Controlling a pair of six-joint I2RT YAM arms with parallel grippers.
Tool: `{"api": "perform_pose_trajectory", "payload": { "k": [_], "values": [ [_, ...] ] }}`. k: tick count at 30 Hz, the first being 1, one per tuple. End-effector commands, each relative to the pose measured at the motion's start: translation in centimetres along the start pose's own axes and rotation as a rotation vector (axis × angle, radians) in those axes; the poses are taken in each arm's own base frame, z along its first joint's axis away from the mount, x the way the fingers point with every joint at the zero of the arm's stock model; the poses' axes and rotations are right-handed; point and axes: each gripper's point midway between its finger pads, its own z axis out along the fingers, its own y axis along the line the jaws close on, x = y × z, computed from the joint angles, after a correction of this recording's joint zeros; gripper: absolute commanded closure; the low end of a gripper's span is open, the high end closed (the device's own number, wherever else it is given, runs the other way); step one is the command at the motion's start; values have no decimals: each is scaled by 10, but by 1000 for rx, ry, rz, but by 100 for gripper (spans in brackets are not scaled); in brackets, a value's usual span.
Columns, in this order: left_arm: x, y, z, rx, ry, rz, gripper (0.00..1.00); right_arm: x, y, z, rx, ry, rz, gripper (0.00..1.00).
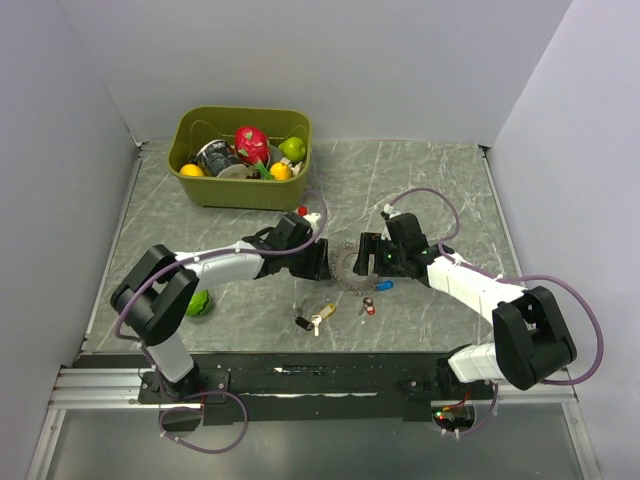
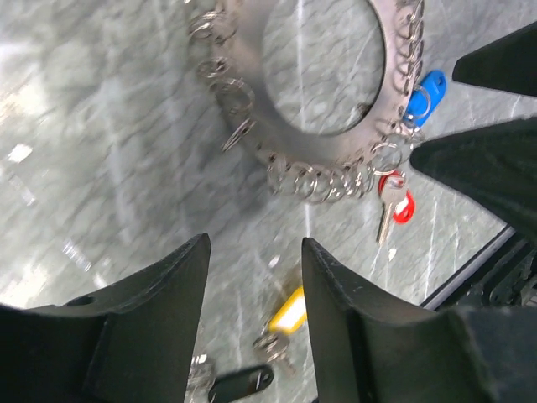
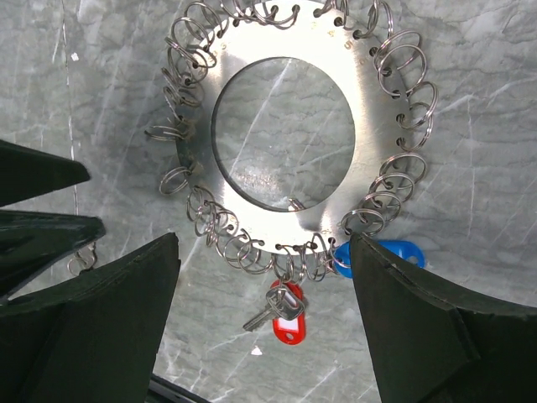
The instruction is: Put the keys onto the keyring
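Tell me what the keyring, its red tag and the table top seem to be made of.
The keyring: flat metal, probably steel, with a dull brushed grey sheen; wire loops through its rim. The red tag: likely plastic, glossy, with a whitish label panel. The table top: grey with pale veins, stone or a printed laminate; the look leaves it open.

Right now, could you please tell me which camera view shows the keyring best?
Right wrist: nearly the whole keyring shows, sharp and close, tags included. Left wrist catches only part of it, blurred; top external shows it tiny.
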Motion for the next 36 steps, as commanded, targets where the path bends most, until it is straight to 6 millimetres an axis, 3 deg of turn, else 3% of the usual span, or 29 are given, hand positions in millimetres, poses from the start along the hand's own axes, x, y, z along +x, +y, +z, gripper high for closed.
{"api": "perform_pose_trajectory", "payload": {
  "k": [1, 10, 20, 36],
  "values": [
    [-19, -22, 13, 62, -29, 41, 48, -8, 0, 0, -4, -27, -15, 12],
    [-19, -28, 34, 56, -1, 68, 57, -9, -4, 2, 15, -21, -30, 11],
    [-14, -26, 43, 37, 19, 88, 71, -12, -5, 4, 20, -25, -34, 11],
    [-3, -10, 40, -54, 5, 83, 75, -13, -2, 5, 5, -22, -35, 11]
  ]
}}
